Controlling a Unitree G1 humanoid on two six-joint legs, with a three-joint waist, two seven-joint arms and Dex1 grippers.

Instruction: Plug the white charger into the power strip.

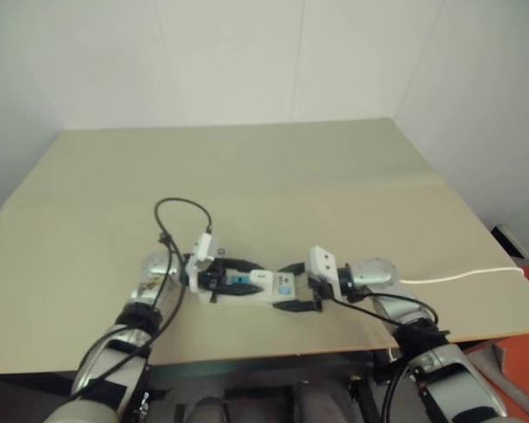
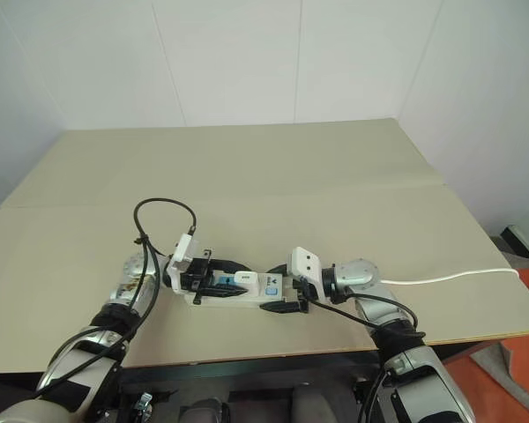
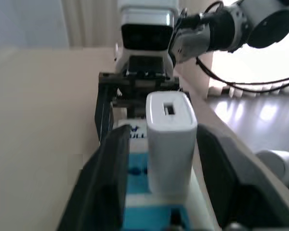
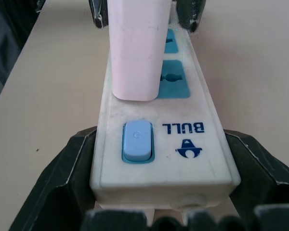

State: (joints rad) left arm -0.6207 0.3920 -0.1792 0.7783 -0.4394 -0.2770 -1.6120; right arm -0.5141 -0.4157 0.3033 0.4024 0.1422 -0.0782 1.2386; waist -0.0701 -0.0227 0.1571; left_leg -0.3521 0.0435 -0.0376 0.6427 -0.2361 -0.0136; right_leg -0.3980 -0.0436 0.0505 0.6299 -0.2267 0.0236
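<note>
White plastic with blue sockets: the power strip (image 4: 156,144) lies near the front edge of the tan table (image 2: 273,167), its switch end clamped between the two black fingers (image 4: 62,183) of the right gripper (image 4: 161,192), which press on both long sides. That wrist view gives what the head cameras cannot: the pale blue switch (image 4: 137,140), the blue brand lettering beside it, and the white charger (image 4: 136,48) standing upright on the strip just past the switch, covering part of a socket. Its prongs are hidden under its body, so how deep it sits I cannot tell.

From the other end, the left wrist view shows the charger's top face with a small slot in it, and the left gripper (image 3: 161,159) straddling it with jaws parted, a visible gap on each side, gripping nothing.

The head views show both grippers facing each other along the strip, the charger a tiny white block between them. A thin white cord (image 1: 463,276) runs off toward the table's right edge, and a black cable (image 2: 163,220) loops up behind the left wrist.
</note>
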